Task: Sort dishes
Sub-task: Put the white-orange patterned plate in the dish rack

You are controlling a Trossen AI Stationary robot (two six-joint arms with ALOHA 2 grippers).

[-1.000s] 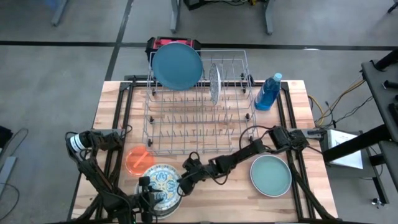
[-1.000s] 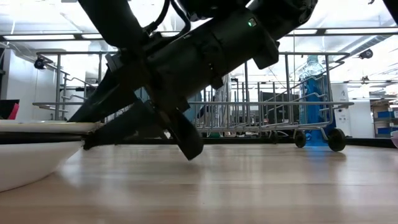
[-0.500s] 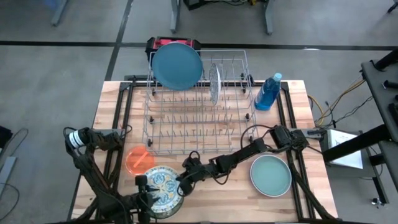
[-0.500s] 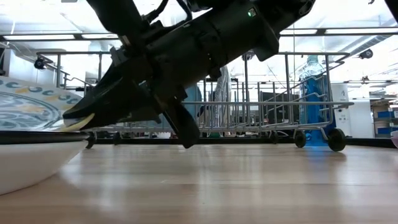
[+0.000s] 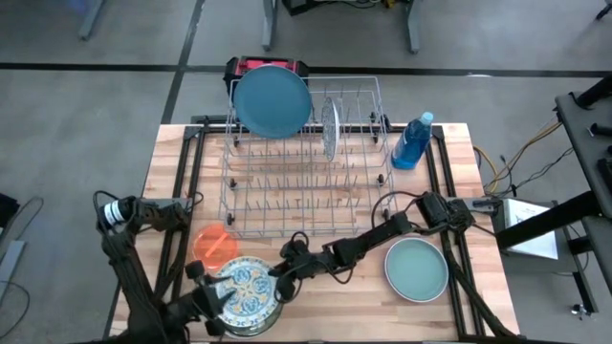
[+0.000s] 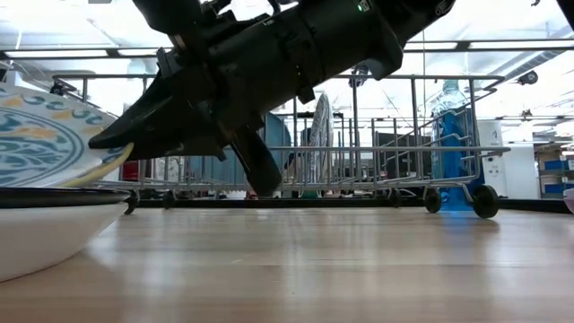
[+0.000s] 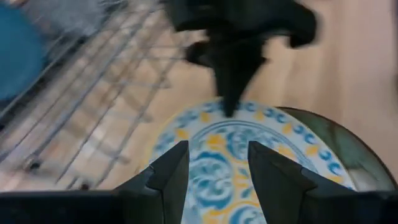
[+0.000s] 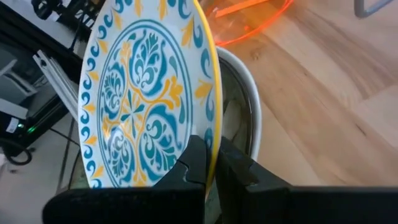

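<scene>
Right wrist view: we see the right hand (image 8: 210,163) now clamping the patterned plate (image 8: 146,87), tilted up with its low edge still at the stack—not yet ready for racking.

rack (image 5: 304,182): wire, silver, on the far half of the table, running from near the middle to the back edge; small dark wheels at its corners show in the low view
bottle (image 5: 412,141): blue with a pale cap, upright, just beside the rack's right far corner
table (image 5: 449,215): light wood planks, with dark rails running front to back down both sides
red box (image 5: 265,66): red and black, behind the table's far edge, partly hidden
cables (image 5: 516,172): loose on the floor, right of the table
equipment box: white and silver, off the table's right edge
floor (image 5: 86,115): grey, with dark seams
</scene>
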